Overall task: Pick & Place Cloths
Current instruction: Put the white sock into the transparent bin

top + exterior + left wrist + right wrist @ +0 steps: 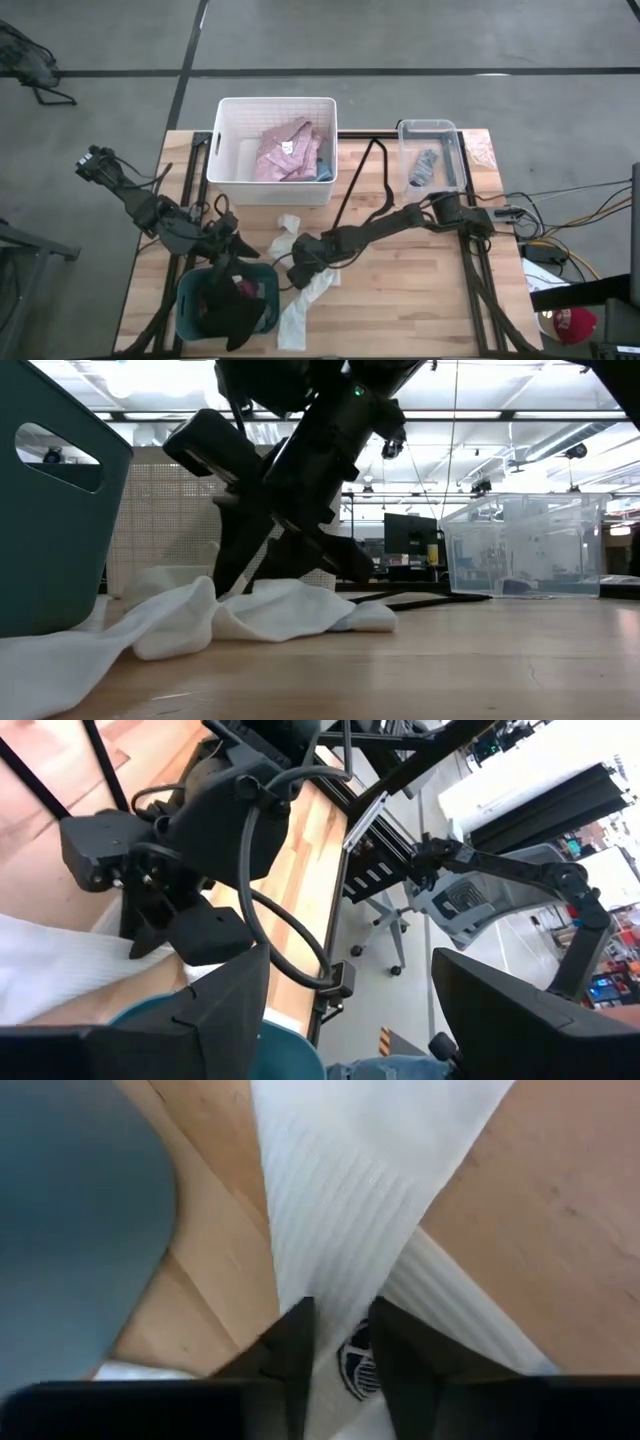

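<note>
Right end effector (297,272) sits low over the long cream ribbed cloth strip (305,295) on the wooden counter (420,300), just beside the dark teal plastic bin (262,272). In the right wrist view its two dark fingers (292,1342) stand close together with a narrow gap, pressed down on the cream fabric around a small dark printed emblem (357,1365); whether fabric is actually pinched between them cannot be told. The strip runs diagonally from near the white bin toward the counter's front edge, and in the low view it lies rumpled flat on the wood under the right arm.

Left end effector (232,262) hangs over the teal bin, its fingers spread wide in the left wrist view with nothing between them. A black soft piece (232,312) is draped over the bin's middle and front rim, with a maroon piece (268,292) showing inside beside it.

At the back of the counter, the white perforated plastic bin (228,140) holds a pink checked shirt (285,150) with a blue-grey bit (324,172) at its edge. To its right, the clear plastic box (448,130) holds a small grey piece (425,165). A black wire hanger (362,172) lies between the two.
</note>
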Controlling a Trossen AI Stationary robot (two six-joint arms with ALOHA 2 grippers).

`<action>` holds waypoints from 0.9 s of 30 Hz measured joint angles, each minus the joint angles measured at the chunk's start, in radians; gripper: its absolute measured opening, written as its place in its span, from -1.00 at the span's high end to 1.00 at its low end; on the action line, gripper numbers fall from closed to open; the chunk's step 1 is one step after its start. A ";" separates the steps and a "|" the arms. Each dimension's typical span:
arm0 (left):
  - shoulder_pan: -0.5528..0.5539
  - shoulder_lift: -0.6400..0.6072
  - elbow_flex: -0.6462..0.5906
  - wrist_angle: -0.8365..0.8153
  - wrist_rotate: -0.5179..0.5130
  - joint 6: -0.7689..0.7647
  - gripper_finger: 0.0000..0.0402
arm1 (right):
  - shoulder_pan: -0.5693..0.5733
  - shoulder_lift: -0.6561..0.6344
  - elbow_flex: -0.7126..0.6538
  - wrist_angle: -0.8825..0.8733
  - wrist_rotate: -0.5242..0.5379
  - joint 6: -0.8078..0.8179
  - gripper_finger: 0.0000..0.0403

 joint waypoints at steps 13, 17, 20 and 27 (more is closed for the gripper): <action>0.003 0.002 0.000 -0.001 -0.073 0.012 -0.42 | -0.001 -0.092 -0.004 -0.011 -0.036 -0.042 0.96; 0.004 0.002 0.000 0.000 -0.082 0.032 -0.42 | -0.002 -0.153 -0.003 -0.016 0.025 -0.066 0.96; 0.006 0.002 0.000 0.000 -0.082 0.036 -0.42 | -0.006 -0.198 -0.003 -0.021 0.047 -0.081 0.96; 0.008 0.002 0.000 -0.003 -0.088 0.046 -0.42 | -0.001 -0.324 -0.003 -0.121 0.191 -0.111 0.96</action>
